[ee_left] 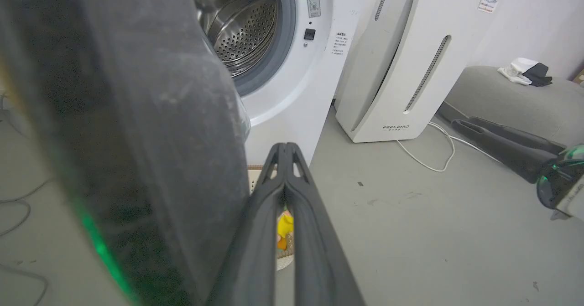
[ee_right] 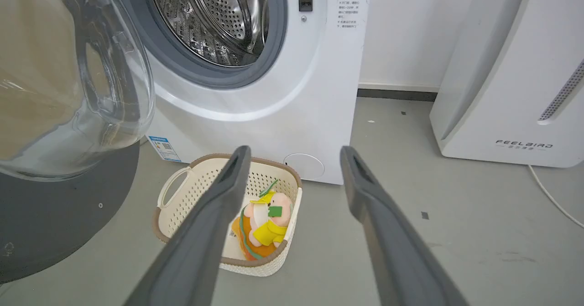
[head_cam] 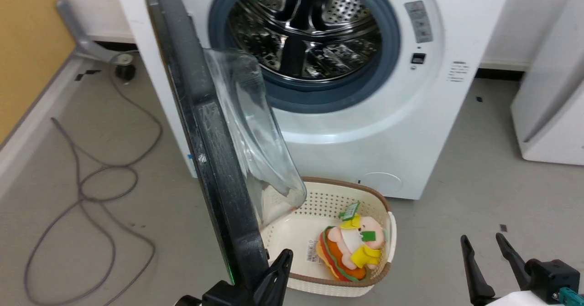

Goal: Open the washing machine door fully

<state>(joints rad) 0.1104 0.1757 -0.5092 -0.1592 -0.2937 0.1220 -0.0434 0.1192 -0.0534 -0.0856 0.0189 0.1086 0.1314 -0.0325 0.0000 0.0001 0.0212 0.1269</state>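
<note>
Your large round glossy black washing machine door (head_cam: 200, 114) with its clear glass bowl stands edge-on, 11 to 6 o'clock in head view, part open; left tool (head_cam: 285, 256), fingers pressed together, sits just inside its rim, likely to shove it wider; right tool (head_cam: 482, 238) idles spread apart at 4 o'clock.

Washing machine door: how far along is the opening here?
Done: the washing machine door is unlatched and swung well clear of the steel drum. In hand: the left gripper, fingers shut together, sits by the door's lower edge on its inner side; contact is unclear. The right gripper hangs open, apart. Left: the door stands roughly square to the machine, so probably more swing outward.
</note>
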